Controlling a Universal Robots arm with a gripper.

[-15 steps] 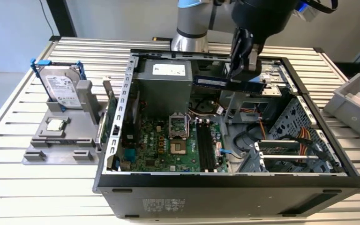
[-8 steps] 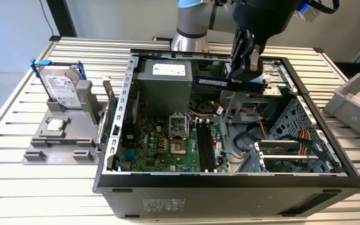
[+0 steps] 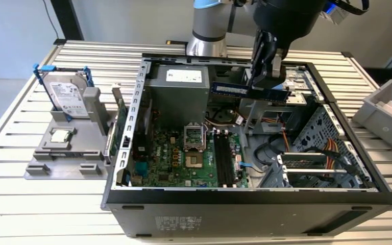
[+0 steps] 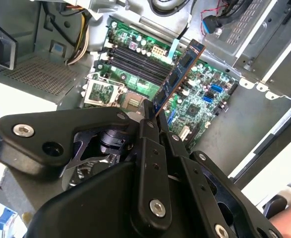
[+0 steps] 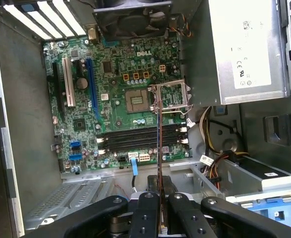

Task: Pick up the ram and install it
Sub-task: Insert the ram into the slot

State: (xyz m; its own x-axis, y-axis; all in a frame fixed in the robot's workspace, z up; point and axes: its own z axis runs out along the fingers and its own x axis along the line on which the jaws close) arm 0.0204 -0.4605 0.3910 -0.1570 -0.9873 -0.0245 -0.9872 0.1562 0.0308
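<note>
So the end effector is clamped on the ram, holding it up over the open computer case.

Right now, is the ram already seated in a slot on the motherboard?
No, in the exterior view the gripper holds the ram in the air, well above the black motherboard slots.
</note>
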